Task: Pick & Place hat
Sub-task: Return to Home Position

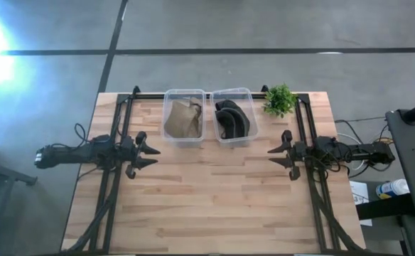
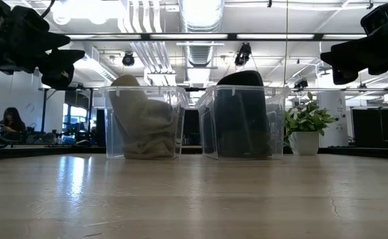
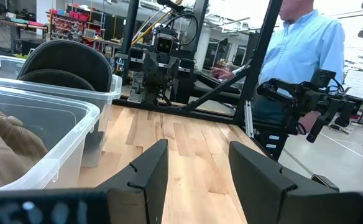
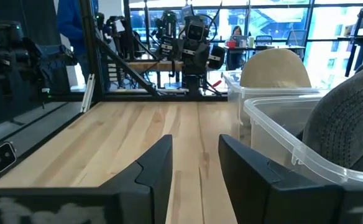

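A tan hat (image 1: 183, 119) sits inside the left clear bin (image 1: 169, 129), and a dark grey hat (image 1: 232, 119) sits inside the right clear bin (image 1: 248, 128); both bins stand side by side at the table's far edge. In the low view the tan hat (image 2: 143, 123) and the dark hat (image 2: 242, 118) rise above their bins' rims. My left gripper (image 1: 149, 153) hovers open at the table's left side, near the tan hat's bin. My right gripper (image 1: 277, 154) hovers open at the table's right side, near the dark hat's bin. Both point toward the table's middle.
A small potted plant (image 1: 279, 99) stands at the far right corner, beside the dark hat's bin. The wooden table (image 1: 214, 206) stretches bare from the bins to the near edge. A person in a light blue shirt (image 3: 306, 50) stands beyond the table's right side.
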Action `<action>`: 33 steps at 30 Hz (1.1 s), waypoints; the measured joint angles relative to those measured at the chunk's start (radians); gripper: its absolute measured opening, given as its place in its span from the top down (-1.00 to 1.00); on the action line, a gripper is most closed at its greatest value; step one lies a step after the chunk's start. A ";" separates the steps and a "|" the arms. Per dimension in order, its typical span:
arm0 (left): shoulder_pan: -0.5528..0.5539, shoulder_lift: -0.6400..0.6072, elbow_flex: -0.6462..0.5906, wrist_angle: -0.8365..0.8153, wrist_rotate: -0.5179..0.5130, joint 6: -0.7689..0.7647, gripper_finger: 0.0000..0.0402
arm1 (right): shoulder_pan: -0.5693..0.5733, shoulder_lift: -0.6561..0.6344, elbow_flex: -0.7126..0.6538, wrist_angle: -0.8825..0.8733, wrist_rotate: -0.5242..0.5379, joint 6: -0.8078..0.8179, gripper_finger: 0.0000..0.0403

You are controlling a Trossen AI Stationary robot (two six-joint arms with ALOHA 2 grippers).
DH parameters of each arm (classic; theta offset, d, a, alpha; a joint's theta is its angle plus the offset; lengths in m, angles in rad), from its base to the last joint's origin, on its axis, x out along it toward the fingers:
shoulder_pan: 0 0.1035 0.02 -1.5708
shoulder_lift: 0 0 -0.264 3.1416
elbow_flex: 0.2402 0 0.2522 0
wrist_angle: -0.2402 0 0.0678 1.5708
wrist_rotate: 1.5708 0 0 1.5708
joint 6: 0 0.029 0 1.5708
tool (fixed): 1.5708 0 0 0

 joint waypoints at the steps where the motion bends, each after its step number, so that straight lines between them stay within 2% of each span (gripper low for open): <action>1: 0.000 0.000 0.000 0.000 0.000 0.000 0.19 | 0.000 0.000 0.000 0.000 0.000 0.000 0.35; 19: 0.000 0.000 0.000 0.000 0.000 0.000 0.19 | 0.000 0.000 0.000 0.000 0.000 0.000 0.40; 33: 0.000 0.000 0.000 0.000 0.000 0.000 0.19 | 0.000 0.000 0.000 0.000 0.000 0.000 0.35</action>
